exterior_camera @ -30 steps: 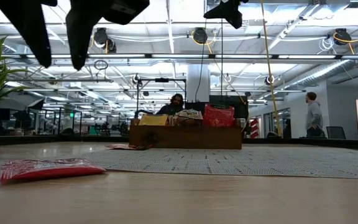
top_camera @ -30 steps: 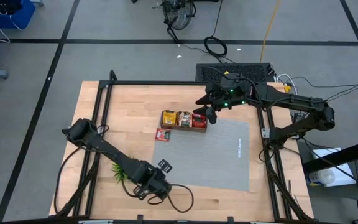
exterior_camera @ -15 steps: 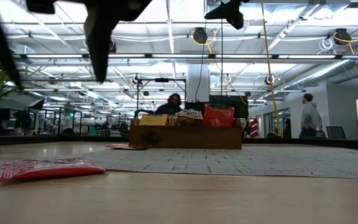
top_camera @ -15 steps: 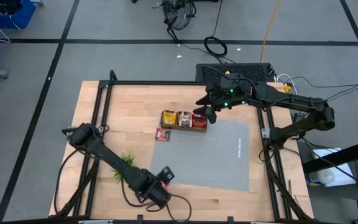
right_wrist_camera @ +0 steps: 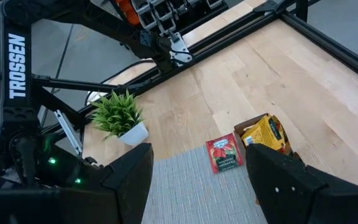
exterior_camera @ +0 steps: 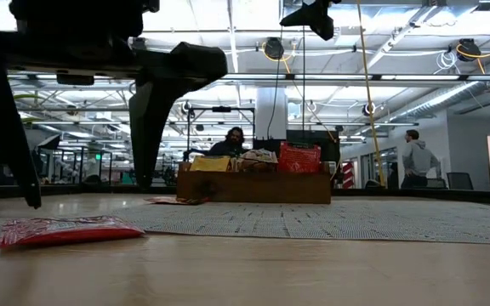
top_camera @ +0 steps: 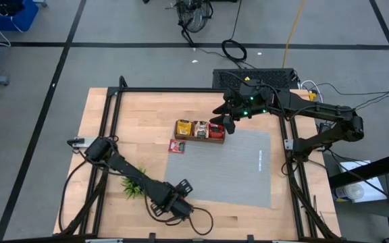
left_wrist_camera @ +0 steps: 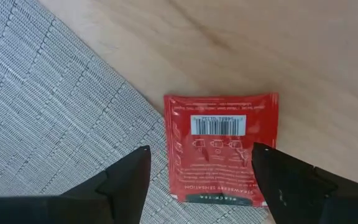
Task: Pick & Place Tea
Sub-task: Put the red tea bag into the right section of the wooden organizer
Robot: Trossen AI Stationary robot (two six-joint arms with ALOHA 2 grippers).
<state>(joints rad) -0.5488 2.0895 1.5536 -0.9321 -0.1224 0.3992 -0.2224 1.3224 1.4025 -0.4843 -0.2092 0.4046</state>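
Observation:
A red tea packet (left_wrist_camera: pixel 221 149) lies flat across the grey mat's edge (left_wrist_camera: pixel 55 124), near the table's front; the low view shows it too (exterior_camera: pixel 58 231). My left gripper (left_wrist_camera: pixel 201 148) (exterior_camera: pixel 88 191) hangs open above it, pointing down, one finger on either side, touching nothing. In the high view the gripper (top_camera: pixel 175 201) hides this packet. Another red packet (top_camera: pixel 176 146) lies beside the wooden tray (top_camera: pixel 199 130), which holds yellow, brown and red packets. My right gripper (top_camera: pixel 226 125) waits open, high over the tray's right end.
A small potted green plant (top_camera: pixel 132 185) stands close to the left arm. The grey mat (top_camera: pixel 228 169) covers the table's middle. Black frame rails (top_camera: pixel 110 135) run along the table's edges. People are in the room beyond the table (exterior_camera: pixel 413 161).
My left gripper has come down toward the red packet near the front edge, and its fingers have opened wide. The packet has stayed flat where it was.

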